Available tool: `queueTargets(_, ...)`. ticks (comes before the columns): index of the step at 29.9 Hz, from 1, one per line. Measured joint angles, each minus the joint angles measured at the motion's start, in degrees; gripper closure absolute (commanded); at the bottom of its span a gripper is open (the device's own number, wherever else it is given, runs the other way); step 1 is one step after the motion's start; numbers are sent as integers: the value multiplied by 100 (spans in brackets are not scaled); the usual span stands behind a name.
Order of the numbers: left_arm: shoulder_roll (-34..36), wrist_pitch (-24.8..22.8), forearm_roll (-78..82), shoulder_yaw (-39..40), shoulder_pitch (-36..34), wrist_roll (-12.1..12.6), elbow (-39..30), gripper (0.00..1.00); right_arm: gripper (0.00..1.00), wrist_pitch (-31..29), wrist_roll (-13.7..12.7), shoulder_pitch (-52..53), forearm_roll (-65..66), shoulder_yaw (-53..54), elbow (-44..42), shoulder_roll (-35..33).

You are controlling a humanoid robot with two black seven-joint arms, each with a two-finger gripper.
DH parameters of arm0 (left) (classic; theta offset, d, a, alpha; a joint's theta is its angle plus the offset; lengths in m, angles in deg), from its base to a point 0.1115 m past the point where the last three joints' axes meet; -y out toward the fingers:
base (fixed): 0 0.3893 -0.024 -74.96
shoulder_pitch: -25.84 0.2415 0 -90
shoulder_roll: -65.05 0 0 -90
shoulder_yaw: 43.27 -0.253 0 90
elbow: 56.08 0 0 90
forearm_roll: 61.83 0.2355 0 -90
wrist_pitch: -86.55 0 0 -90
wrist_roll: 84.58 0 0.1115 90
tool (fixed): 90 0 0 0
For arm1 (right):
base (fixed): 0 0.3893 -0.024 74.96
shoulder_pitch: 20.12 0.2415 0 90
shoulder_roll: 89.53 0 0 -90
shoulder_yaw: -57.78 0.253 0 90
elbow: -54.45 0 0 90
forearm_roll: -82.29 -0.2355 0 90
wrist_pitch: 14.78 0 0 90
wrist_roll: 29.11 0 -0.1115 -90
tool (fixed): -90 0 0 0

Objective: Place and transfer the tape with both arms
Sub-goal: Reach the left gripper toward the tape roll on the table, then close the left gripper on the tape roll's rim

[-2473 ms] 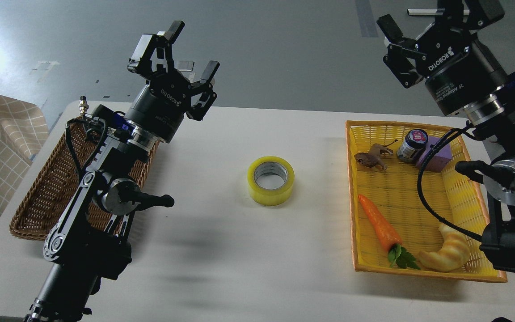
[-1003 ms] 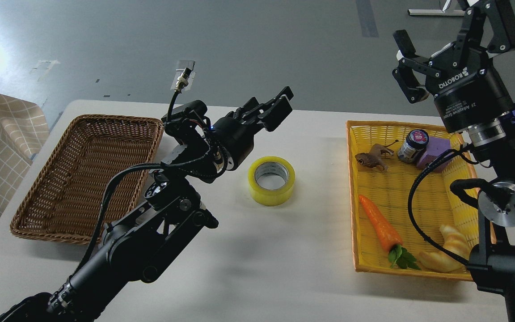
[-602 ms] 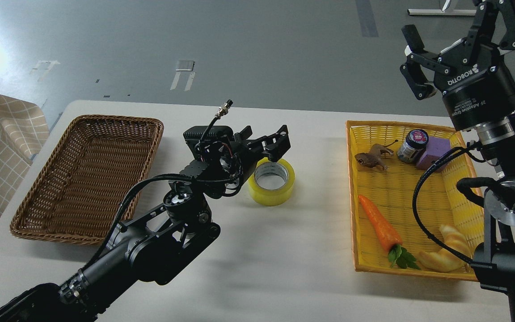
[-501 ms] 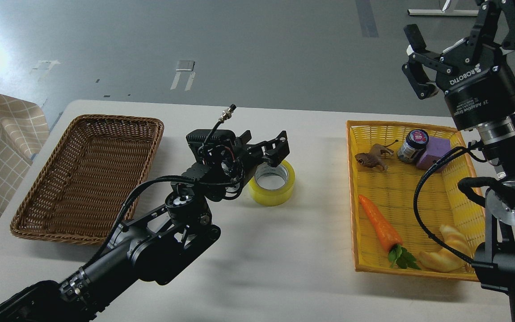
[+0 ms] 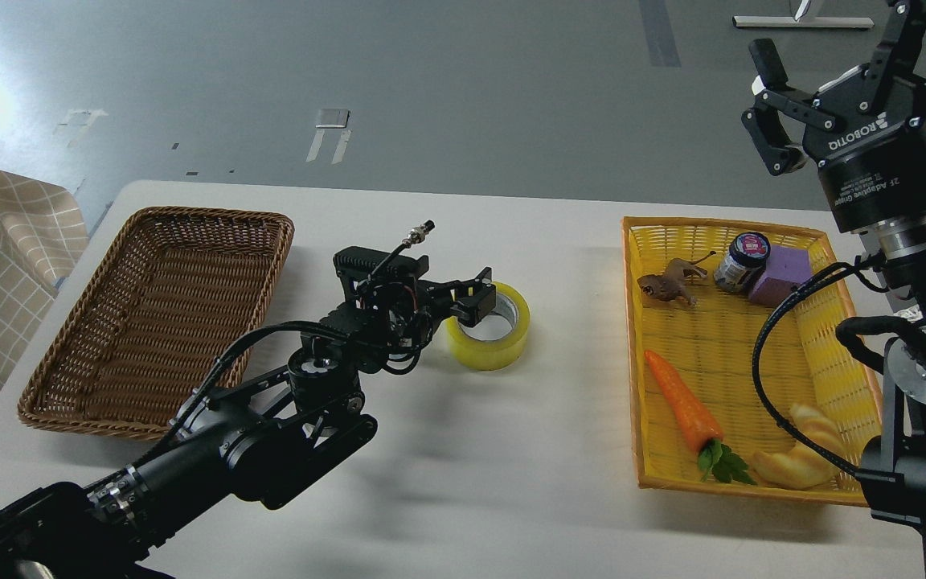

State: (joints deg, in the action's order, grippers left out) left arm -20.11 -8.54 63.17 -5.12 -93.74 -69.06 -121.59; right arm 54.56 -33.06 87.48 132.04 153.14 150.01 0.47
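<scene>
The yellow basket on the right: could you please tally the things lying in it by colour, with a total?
Brown: 1, toy animal
Dark: 1, jar
Purple: 1, block
Orange: 1, carrot
Yellow-tan: 1, croissant
Total: 5 in the yellow basket

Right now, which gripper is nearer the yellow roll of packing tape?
Left. The left gripper is at the yellow roll of packing tape, over its left rim. The right gripper is raised far off to its right.
</scene>
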Motion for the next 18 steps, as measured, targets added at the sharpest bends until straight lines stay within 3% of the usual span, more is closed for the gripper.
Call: queueTargets(18,-104,283,0,-321,-21,-31,529,4,0,1,-1,24,0,7,11,0)
